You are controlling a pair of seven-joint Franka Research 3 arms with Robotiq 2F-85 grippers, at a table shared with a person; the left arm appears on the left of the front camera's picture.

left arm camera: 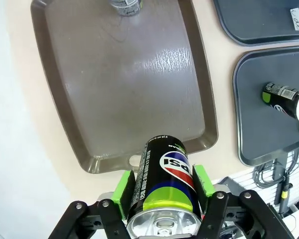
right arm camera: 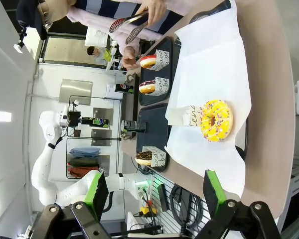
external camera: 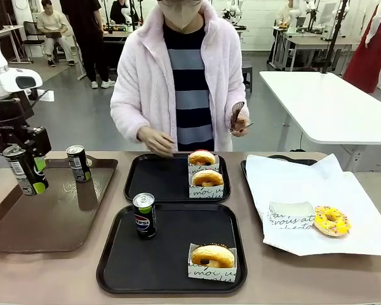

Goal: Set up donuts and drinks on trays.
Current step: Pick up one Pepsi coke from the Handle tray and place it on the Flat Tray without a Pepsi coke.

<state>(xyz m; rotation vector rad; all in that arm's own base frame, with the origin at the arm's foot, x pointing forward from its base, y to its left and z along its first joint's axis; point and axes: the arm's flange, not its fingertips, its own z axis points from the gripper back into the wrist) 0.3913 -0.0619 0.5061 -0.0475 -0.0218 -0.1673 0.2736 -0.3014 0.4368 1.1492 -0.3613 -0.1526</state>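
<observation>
My left fingers point(left arm camera: 122, 188) are pinching a can point(left arm camera: 164, 184) by its sides, green pads on either flank, silver top toward my wrist. I hold it in the air, slightly tilted, over the left edge of the brown tray point(external camera: 51, 222). A second can point(external camera: 78, 163) stands upright at that tray's far end.

My right fingers point(right arm camera: 96, 191) are spread wide with nothing between them, off the counter's near side, facing across toward the white paper point(right arm camera: 209, 59) at the right of the counter point(external camera: 51, 273). On the paper lie a yellow donut point(external camera: 331, 220) and, just beside it, an empty sleeve point(external camera: 291, 216).

The near black tray point(external camera: 114, 267) carries a third can point(external camera: 145, 215), upright at its far left corner, and a sleeved donut point(external camera: 212, 257) at its near right corner. The far black tray point(external camera: 159, 181) holds two sleeved donuts, one point(external camera: 201, 157) behind the other point(external camera: 207, 178), along its right side. Across the counter a person holds tongs point(external camera: 236, 115) in one hand; the other hand point(external camera: 155, 141) hovers near the far tray's back rim.
</observation>
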